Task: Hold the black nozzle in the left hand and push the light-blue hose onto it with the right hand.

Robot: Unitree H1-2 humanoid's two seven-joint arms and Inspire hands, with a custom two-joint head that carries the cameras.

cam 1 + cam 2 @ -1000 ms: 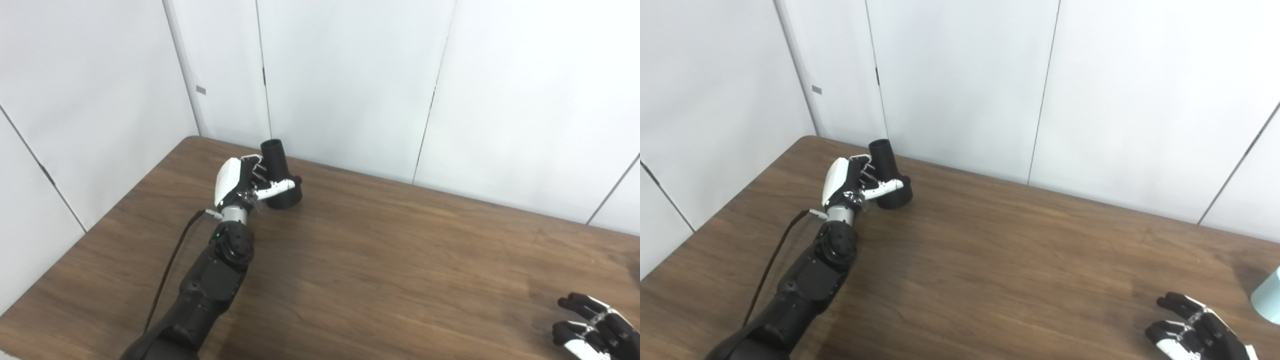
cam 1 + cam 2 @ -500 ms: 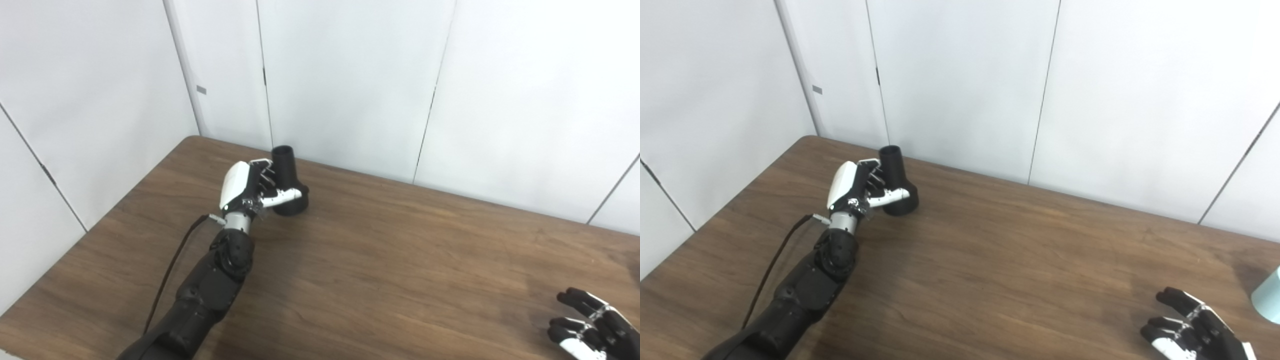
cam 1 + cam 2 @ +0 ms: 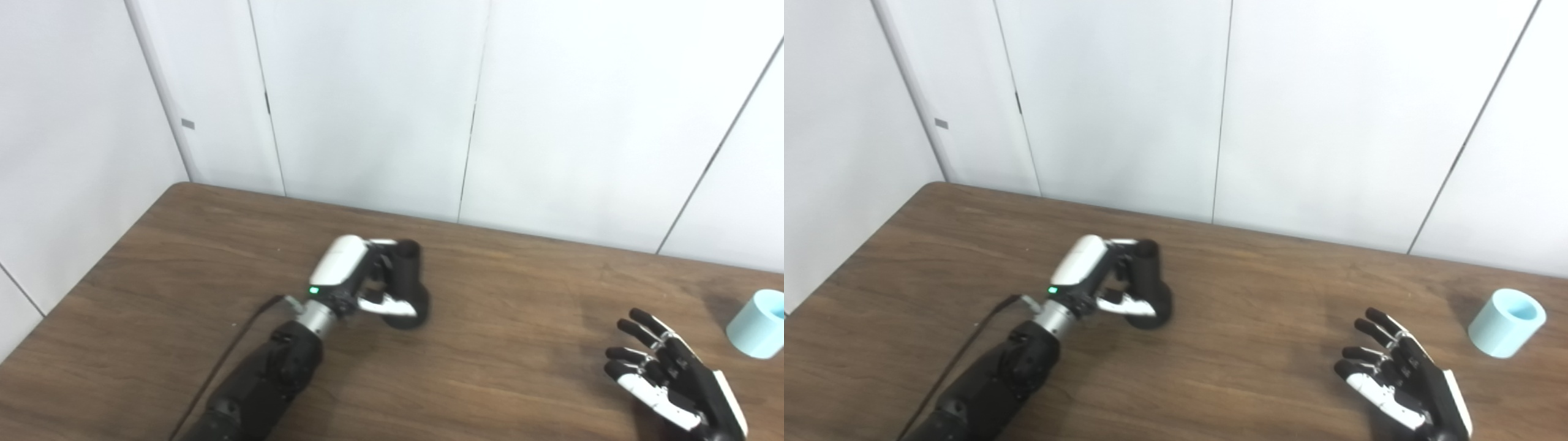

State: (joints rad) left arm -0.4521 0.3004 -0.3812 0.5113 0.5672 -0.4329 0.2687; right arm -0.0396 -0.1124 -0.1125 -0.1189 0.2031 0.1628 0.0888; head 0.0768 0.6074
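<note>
Wooden table [image 3: 1249, 367], left hand [image 3: 1090, 282] gripping nozzle [image 3: 1150, 288]

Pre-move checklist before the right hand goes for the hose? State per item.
1. Left hand shut on the black nozzle: ok.
2. Nozzle's narrow end free of fingers for mating: ok, it points up and away.
3. Right hand open and empty: ok.
4. Light-blue hose in view, on the table, beyond the right hand to its right: ok.
5. Path from right hand to hose shows only bare table: ok.
6. Hose within right arm's reach: cannot tell.
</note>
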